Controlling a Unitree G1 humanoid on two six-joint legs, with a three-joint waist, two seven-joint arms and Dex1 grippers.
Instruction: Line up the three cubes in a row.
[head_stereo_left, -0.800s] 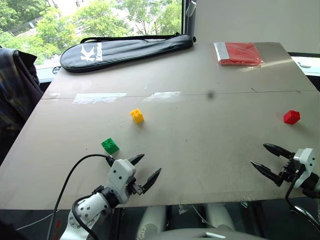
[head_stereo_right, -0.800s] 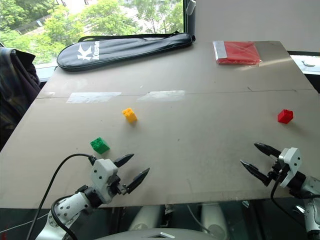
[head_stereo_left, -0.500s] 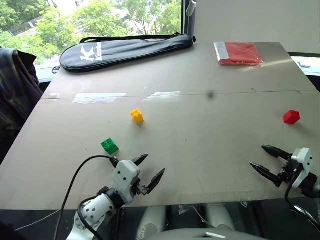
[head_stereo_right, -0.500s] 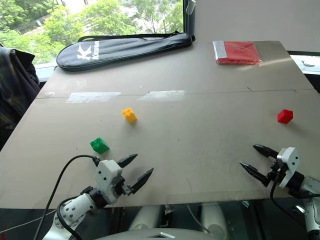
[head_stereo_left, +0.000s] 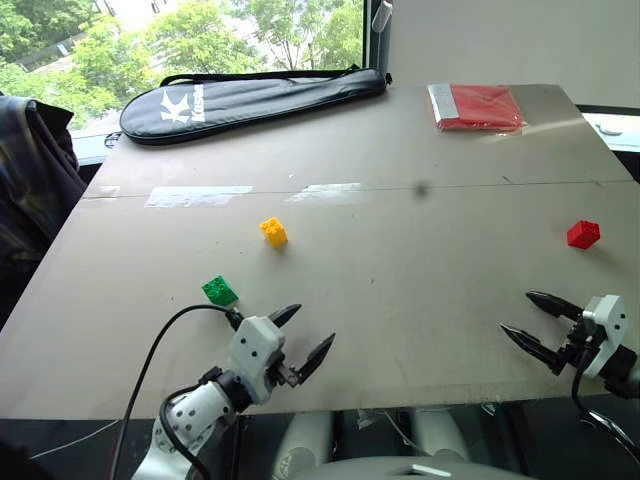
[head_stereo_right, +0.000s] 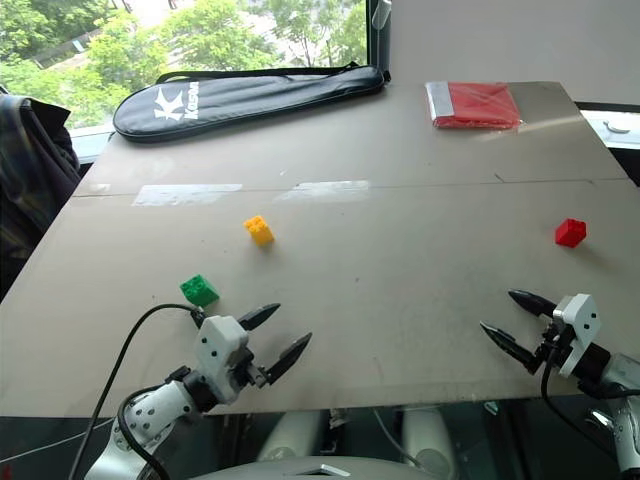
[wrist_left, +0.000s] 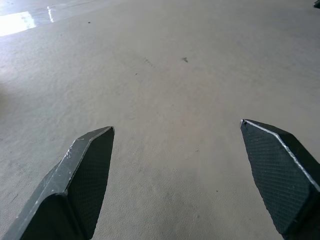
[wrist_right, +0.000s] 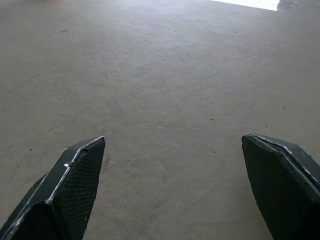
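Basically nothing lined up yet. Three cubes sit scattered on the worktop (head_stereo_left: 420, 300): green cube (head_stereo_left: 219, 291) near the front left, yellow cube (head_stereo_left: 273, 232) a bit farther back toward the middle, red cube (head_stereo_left: 583, 234) well apart on the right side. All upright, studs up.

Handling guess: small hard plastic bricks, light, rigid, not fragile. Smooth sides may slip or skid if nudged, so pinch across two opposite flat side faces, low on the body, not on the studs. Light enough to tip or scoot if one finger lands first.

Left gripper (head_stereo_left: 308, 334) hovers at the front edge, jaws spread wide, holding nothing; green cube is just beside it, behind and to its left, not touching. Left wrist view shows bare worktop between the fingers (wrist_left: 85, 175).

Right gripper (head_stereo_left: 530, 322) also at the front edge, jaws fully spread, empty; red cube lies beyond it, apart. Right wrist view likewise has bare worktop between the fingers (wrist_right: 70, 185).

Racket bag (head_stereo_left: 250, 100) and red packet (head_stereo_left: 478, 106) lie at the far edge, out of the way.
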